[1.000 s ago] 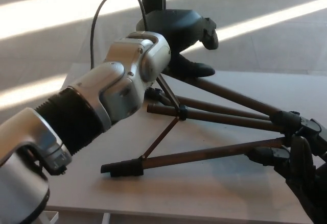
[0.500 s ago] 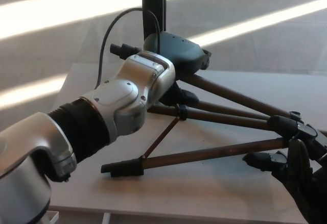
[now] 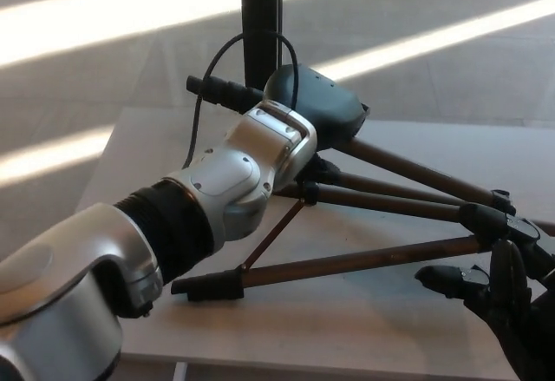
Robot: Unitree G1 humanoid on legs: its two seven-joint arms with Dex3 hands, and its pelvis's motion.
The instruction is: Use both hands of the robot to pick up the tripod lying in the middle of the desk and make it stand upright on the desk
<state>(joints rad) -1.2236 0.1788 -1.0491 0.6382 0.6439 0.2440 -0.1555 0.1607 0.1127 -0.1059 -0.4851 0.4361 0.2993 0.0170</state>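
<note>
Tripod [image 3: 381,199]: lies tilted on the desk [image 3: 347,329], its legs fanned from the joint at the right edge towards the left; the near leg's foot [image 3: 206,286] rests on the desk top at near left, while the far legs rise towards the left hand.
Left hand [image 3: 316,108]: sits at the far middle, on the raised leg ends; it seems wrapped over them, but the fingers are hidden behind the wrist, so I cannot tell how firmly it grips.
Right hand [image 3: 507,298]: low at near right, just beside the joint where the legs meet; fingers point upward and apart, apparently holding the tripod's joint end.
Brace [image 3: 273,233]: thin strut runs from the near leg up to the middle leg.
Risk, slip: if the left hand lifts alone, the legs could slide out of a loose hold and drop back.
Risk, pivot: even with the joint end held up by the right hand, the tripod may swing about the near foot and skid towards the desk edge.
Risk, snag: the cable [image 3: 204,86] looping over the left wrist passes close to a leg end and might catch.
</note>
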